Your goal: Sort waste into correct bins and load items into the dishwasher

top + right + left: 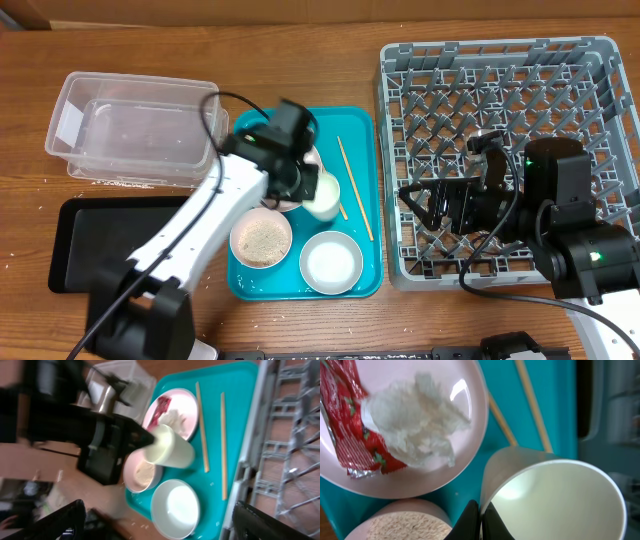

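Left gripper [480, 519]: jaws pinched together on the wall of the white cup [555, 500], which sits tilted over the teal tray [365, 130] at the centre of the overhead view.
Beside the cup: small plate [470, 435] carrying the red snack wrapper [345, 420] and white crumpled scrap [415, 420]; bowl of rice grains [261, 240]; second white bowl [331, 262]; two chopsticks [355, 190].
Right gripper [430, 205]: fingers wide apart, holding nothing, over the rack's lower left.
Dish rack [500, 70]: right of frame, no dishes in it.
Clear tub [135, 130], black tray [75, 240]: left of frame, no wrapper or scrap visible inside.
Progress: early, by my reading. Only the cup is in hand, and all the sorting and loading is left.
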